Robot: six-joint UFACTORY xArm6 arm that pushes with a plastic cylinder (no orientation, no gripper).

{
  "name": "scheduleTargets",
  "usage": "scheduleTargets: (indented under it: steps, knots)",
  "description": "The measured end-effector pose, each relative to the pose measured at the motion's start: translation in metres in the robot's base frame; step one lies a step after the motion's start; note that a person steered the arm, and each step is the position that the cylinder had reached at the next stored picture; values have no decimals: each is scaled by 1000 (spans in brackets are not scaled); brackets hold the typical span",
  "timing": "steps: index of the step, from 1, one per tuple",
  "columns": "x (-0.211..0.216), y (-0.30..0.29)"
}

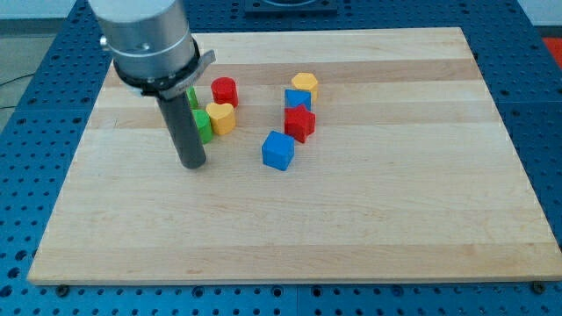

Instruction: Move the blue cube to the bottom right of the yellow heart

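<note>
My tip (pixel 192 164), the lower end of the straight dark rod, rests on the pale wooden table (pixel 290 237) with nothing touching it; the arm has no gripper, so there are no jaws to be wide, narrow or holding anything. The small blue cube (pixel 278 150) sits to the view's right of my tip, apart from it, with bare wood between. The small yellow heart-shaped block (pixel 221 117) lies up and slightly right of my tip, near the rod. Two small green blocks (pixel 201 124), shapes partly hidden, sit just beside the rod at the heart's left. A red cylinder (pixel 225 91) stands above the heart. Farther right of my tip are a red star-like block (pixel 299 123), a second blue block (pixel 297 99) and a yellow hexagonal block (pixel 305 84), clustered closely in a column.
</note>
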State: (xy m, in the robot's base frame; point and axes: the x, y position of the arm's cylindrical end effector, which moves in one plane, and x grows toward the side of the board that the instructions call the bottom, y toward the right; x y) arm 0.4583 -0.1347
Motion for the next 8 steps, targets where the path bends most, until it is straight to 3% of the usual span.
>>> scheduleTargets:
  steps: [2,4,5,8]
  knots:
    - [-23,-4]
    - [50,43]
    - [51,105]
    - [29,117]
